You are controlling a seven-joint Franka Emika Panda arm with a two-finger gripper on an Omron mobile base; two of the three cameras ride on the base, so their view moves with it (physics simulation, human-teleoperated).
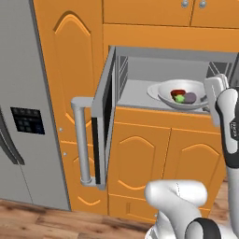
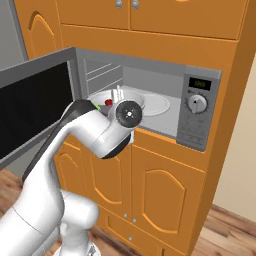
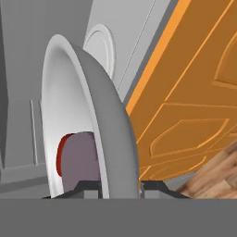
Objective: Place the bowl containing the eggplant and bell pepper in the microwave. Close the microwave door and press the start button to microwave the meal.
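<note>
Orange cabinets frame the scene. At the microwave (image 1: 177, 74) mouth the claw (image 3: 121, 189) pinches the near rim of the bowl (image 1: 182, 93), one finger inside and one outside. That bowl sits just within the opening (probably stiff, light and slick, so the rim is the sensible hold). One eggplant (image 1: 190, 97) and one bell pepper (image 1: 178, 92) ride loose inside. One microwave door (image 1: 105, 116) stands wide.

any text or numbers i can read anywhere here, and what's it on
Nothing can be read for certain.
microwave control panel display: greenish marks, too blurred to read.
Buttons under the microwave's dial: too small to read.
fridge dispenser panel: bluish marks, too small to read.
Robot's forearm: a small dark mark, unreadable.
</note>
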